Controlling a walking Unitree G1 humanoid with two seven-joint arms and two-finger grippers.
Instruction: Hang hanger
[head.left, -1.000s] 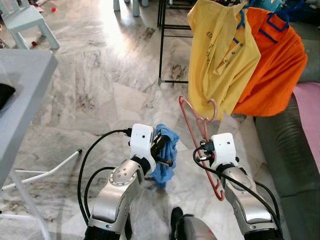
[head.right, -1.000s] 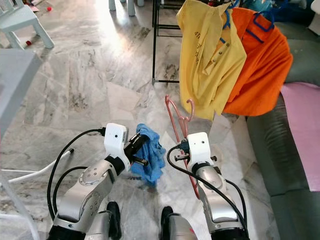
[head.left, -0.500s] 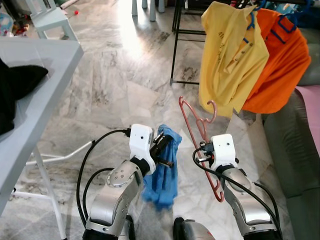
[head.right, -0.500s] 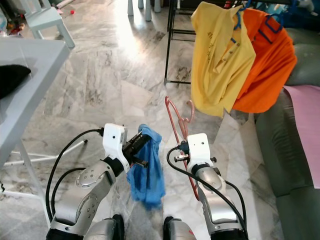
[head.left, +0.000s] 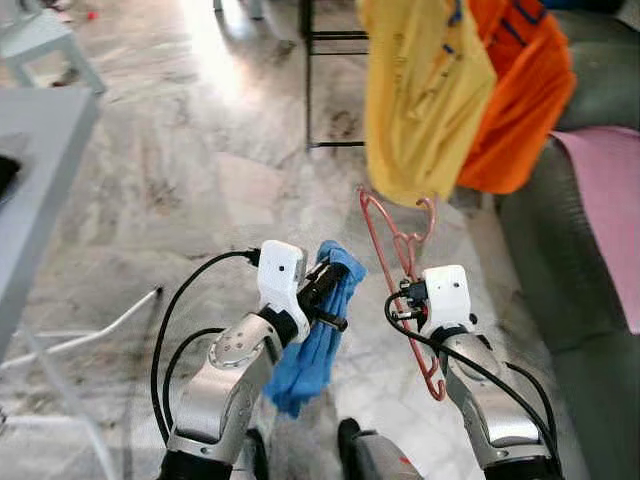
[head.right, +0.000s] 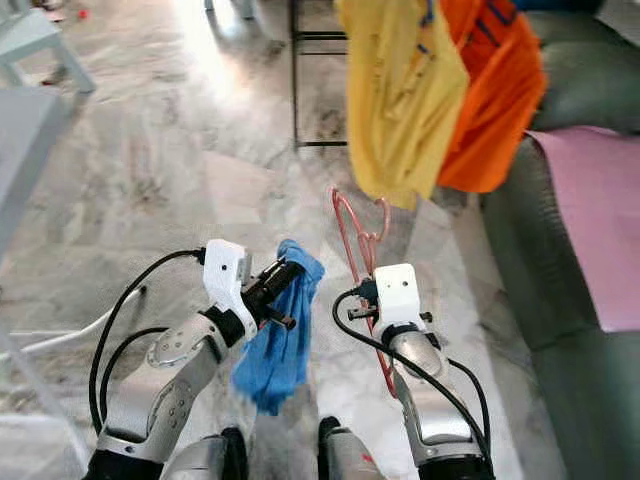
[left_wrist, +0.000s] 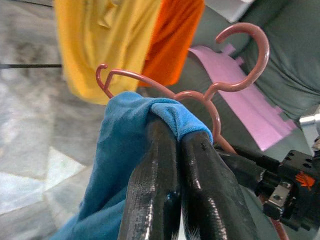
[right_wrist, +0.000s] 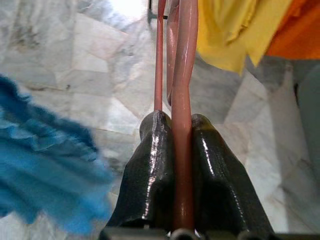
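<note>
I've got the pink hanger (head.left: 405, 262) clamped in my right gripper (right_wrist: 181, 165), fingers pinched tight on its wire, and it stands nearly upright with the hook (left_wrist: 243, 57) at the top and the long axis running up and slightly away from me. My left gripper (left_wrist: 172, 150) is clenched on a blue cloth (head.left: 318, 330), which droops toward the marble floor (head.left: 180, 170) just beside the hanger. The relation that matters: the black rack (head.left: 318, 75) sits ahead and above my right gripper, with the yellow shirt (head.left: 420, 90) and the orange shirt (head.left: 515, 90) hanging off it (the rail itself is out of frame, so I can't place it exactly). The hook already points up toward those shirts, so I judge the right arm is the nearer one for the hang: lift and reach forward. A grey sofa (head.left: 590, 300) lies off to my right.
</note>
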